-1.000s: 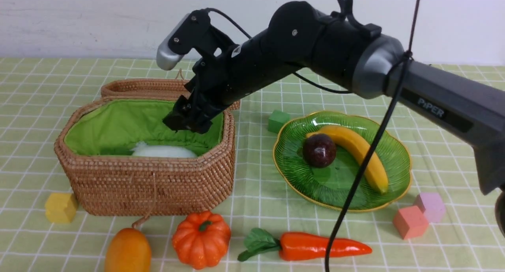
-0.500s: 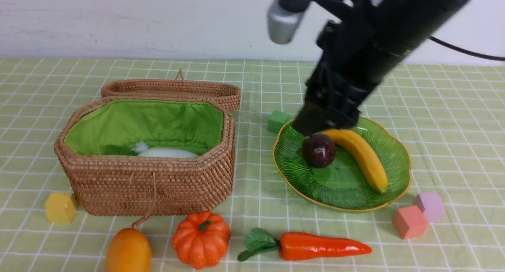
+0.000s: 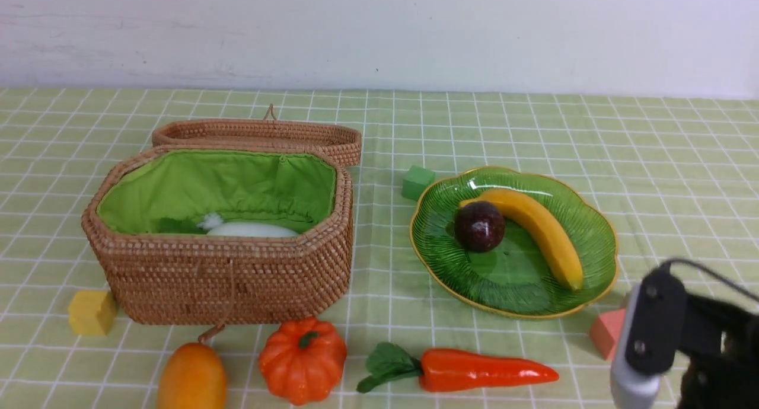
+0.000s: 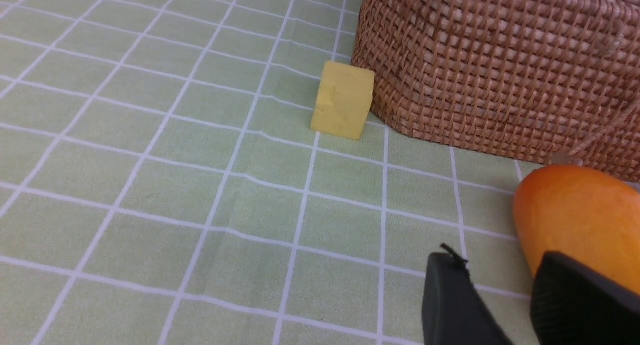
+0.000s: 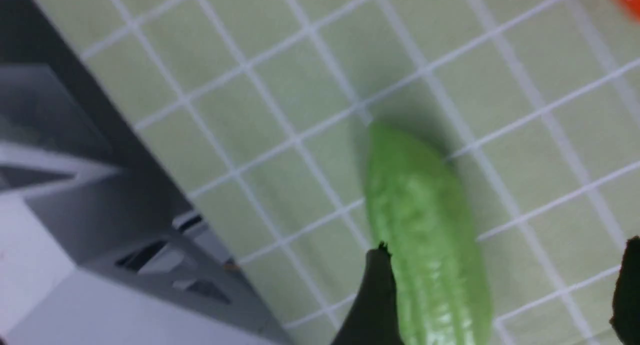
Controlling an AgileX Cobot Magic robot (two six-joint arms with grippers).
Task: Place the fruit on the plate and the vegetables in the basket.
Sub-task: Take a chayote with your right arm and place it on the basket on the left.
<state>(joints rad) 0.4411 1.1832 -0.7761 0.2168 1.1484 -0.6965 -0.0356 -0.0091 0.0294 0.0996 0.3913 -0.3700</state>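
Pale green vegetable (image 5: pixel 425 235), right wrist view alone

Bright, even indoor light; sharp in two views, smeared in the third.

In the front view soft light from above leaves only short, faint shadows under the basket (image 3: pixel 225 278), the pumpkin (image 3: pixel 302 358) and the carrot (image 3: pixel 486 371). The plate (image 3: pixel 596 219) carries small pale glints on its glass and the banana (image 3: pixel 542 234) a mild sheen. The right arm (image 3: pixel 652 332) at the lower corner looks soft-edged. The left wrist view is crisp on the yellow cube (image 4: pixel 343 100) and the wicker weave, with a broad soft highlight on the mango (image 4: pixel 575 210). The right wrist view is blurred throughout: the tablecloth (image 5: pixel 250 135) grid lines smear, and the pale green vegetable (image 5: pixel 425 245) has fuzzy edges, a glossy streak and a dark shadow along one side.
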